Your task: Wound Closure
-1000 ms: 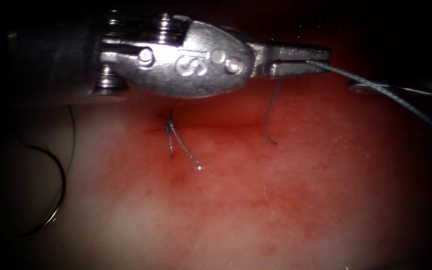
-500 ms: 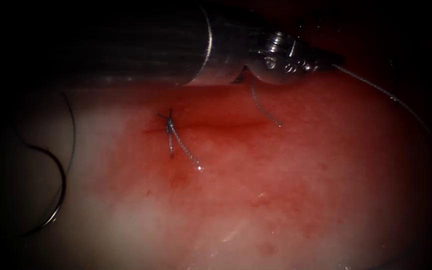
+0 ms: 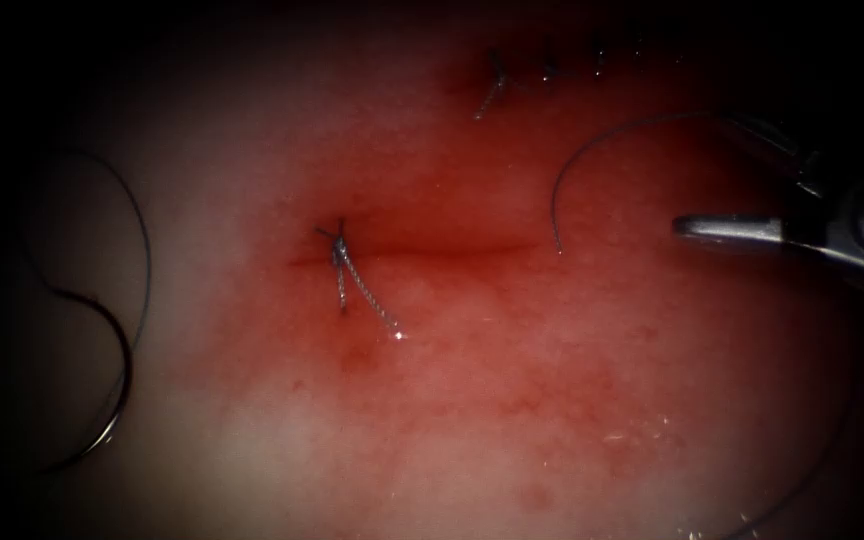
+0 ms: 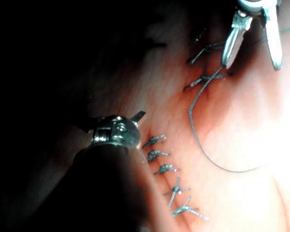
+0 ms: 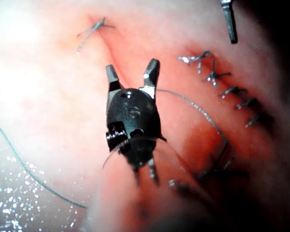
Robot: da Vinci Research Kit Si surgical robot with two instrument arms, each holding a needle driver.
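Observation:
The tissue [image 3: 472, 400] has a cut [image 3: 432, 248] with one knotted stitch [image 3: 338, 252] at its left end, two short tails below it. The curved needle [image 3: 120, 390] lies free on the tissue far left of the cut, in neither tool. A loose thread [image 3: 577, 160] arcs from the cut's right end towards my right tool [image 3: 742, 228], whose jaws stand open and empty [image 5: 131, 71] to the right of the cut. My left tool [image 4: 111, 122] stands beside a row of finished stitches [image 4: 164, 169], jaws spread, holding nothing.
The second row of stitches [image 3: 547, 70] runs along the far side of the tissue. Dark thread [image 3: 142, 250] loops up from the needle at the left. Red fluid stains the tissue around the cut.
My left tool let go of the thread and drew back out of the endoscope view. The freed thread settled in an arc by the cut's right end. My right tool came in from the right.

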